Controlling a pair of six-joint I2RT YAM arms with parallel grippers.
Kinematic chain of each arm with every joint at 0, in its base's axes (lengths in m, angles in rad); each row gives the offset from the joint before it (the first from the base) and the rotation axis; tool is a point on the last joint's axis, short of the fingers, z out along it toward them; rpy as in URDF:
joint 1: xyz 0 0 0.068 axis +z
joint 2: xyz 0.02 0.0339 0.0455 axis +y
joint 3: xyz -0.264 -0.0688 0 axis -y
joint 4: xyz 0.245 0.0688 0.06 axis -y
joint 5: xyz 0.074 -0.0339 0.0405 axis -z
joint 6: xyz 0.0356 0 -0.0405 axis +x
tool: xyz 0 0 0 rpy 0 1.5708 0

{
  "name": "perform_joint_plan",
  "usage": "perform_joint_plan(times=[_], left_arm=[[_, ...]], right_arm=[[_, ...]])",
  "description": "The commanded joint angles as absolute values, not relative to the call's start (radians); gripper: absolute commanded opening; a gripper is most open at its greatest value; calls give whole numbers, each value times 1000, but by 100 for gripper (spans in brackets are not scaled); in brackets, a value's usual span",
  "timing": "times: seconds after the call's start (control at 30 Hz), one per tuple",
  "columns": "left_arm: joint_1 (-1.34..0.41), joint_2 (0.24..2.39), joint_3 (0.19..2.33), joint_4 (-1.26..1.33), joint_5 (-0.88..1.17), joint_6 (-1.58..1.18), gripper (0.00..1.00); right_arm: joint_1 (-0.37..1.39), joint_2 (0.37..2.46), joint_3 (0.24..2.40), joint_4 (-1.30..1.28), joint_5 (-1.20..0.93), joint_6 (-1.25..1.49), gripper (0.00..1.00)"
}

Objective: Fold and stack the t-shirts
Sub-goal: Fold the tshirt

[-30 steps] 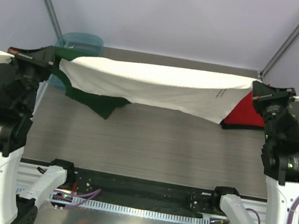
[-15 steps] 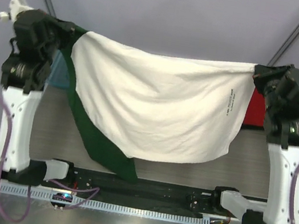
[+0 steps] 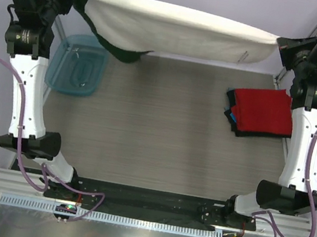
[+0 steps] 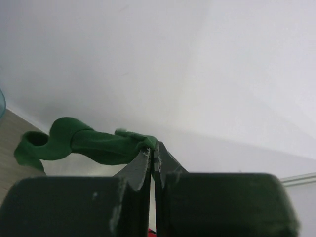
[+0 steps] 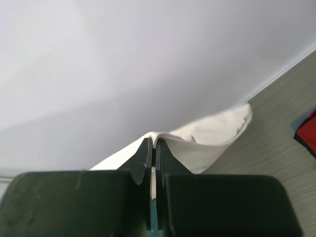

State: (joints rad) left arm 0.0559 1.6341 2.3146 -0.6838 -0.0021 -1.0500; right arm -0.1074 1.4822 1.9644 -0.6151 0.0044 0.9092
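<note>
Counter (image 3: 144,128): a grey wood-grain surface that fills the middle of the overhead view, with the two arm bases at its near edge.

White t-shirt (image 3: 179,33): held in the air above the far edge of the counter and stretched sideways between the two arms. It sags a little in the middle. The dark green sleeve hangs bunched at the left end, and small black print shows near the right end. No part of it touches the counter.

Left arm (image 3: 28,71): raised tall at the left side, with its wrist high by the far left corner.

Right arm (image 3: 306,132): raised the same way at the right side.

Folded stack (image 3: 261,112): lies flat on the right of the counter, near the right arm. A red shirt is on top, a dark one is under it, and a blue edge shows on the left side.

Teal tub (image 3: 78,67): sits on the far left of the counter, below the hanging green sleeve and well apart from the stack.

Left fingers (image 4: 148,160): pressed together, pinching green sleeve cloth at their tips.

Right fingers (image 5: 146,150): pressed together, pinching a white edge of the shirt.
</note>
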Motion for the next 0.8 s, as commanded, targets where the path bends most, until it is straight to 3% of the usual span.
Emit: perform_joint_plan(times=[0.0, 0.33, 0.77], left_arm=[[91, 1664, 2223, -549, 67, -1072, 0], [91, 1533, 1369, -155, 118, -1085, 0], [46, 1132, 890, -216, 11, -1031, 0]], right_arm=[[-124, 1520, 1867, -508, -89, 942, 1], [-123, 1546, 1321, -157, -179, 945, 1], [-123, 1454, 767, 28, -149, 893, 1]])
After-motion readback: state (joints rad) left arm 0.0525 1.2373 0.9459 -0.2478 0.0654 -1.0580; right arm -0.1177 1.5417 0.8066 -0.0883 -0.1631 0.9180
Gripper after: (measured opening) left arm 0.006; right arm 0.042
